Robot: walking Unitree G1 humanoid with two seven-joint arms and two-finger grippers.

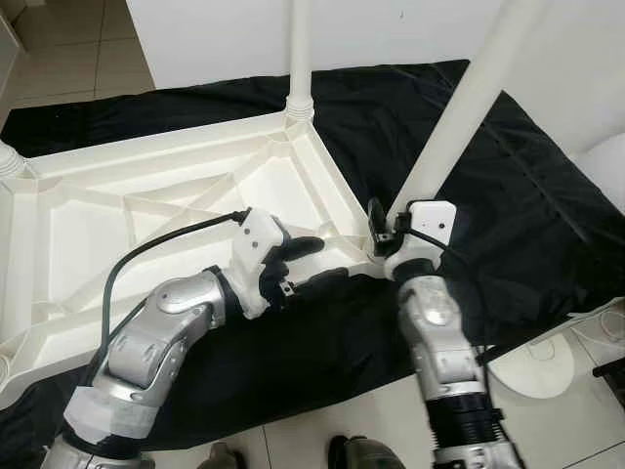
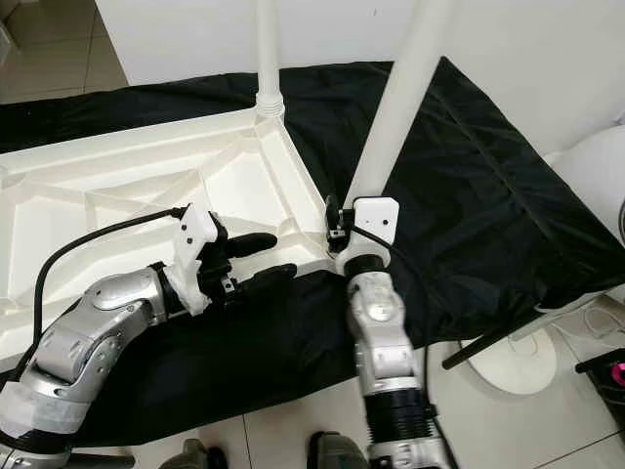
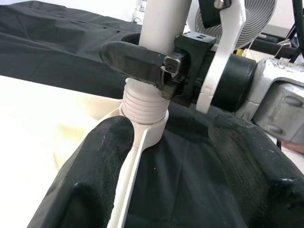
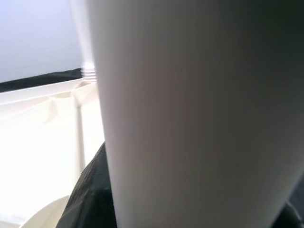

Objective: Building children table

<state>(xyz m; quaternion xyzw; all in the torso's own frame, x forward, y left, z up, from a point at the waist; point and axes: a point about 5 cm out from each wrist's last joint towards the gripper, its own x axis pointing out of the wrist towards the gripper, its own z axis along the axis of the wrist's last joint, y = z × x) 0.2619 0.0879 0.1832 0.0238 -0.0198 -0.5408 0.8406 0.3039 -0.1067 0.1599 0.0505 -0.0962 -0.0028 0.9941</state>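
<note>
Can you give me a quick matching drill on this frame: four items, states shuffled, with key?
Items:
1. right tool
2. left tool
3. far leg
4. black cloth

States:
A. spread under the tabletop
B. open, beside the near corner
C. standing upright in its socket
D. shut on the near leg

Pairs: 1-D, 2-B, 3-C, 4-A

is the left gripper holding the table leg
No, the left gripper is open beside the tabletop corner, and it is the right gripper that is clamped on the leg.
</note>
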